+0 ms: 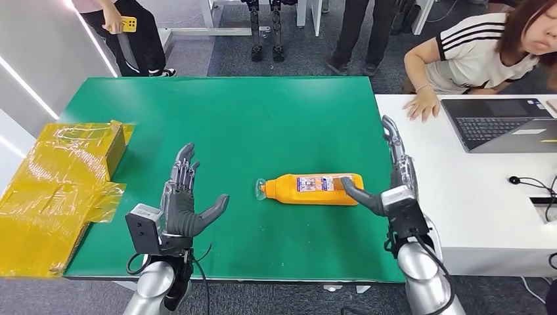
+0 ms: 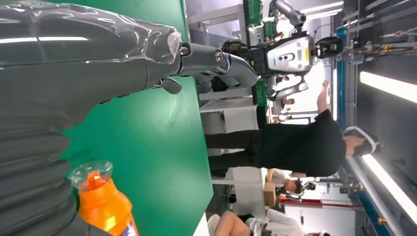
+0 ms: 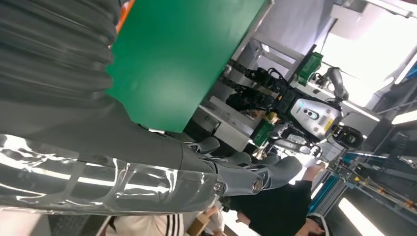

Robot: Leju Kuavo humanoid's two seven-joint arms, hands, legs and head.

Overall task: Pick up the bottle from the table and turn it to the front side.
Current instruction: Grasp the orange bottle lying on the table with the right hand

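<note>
Head view: bottle [image 1: 314,189] lies between spread, empty left hand [image 1: 184,202] and right hand [image 1: 394,187].

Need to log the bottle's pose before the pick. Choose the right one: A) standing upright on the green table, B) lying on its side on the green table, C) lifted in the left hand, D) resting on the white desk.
B: the orange bottle lies flat on the green table, its cap end toward the left hand, with the right hand well above the table.

Glossy orange plastic bottle [image 1: 318,189], matt green tabletop [image 1: 263,125], crinkly yellow film on box [image 1: 62,190]
</note>
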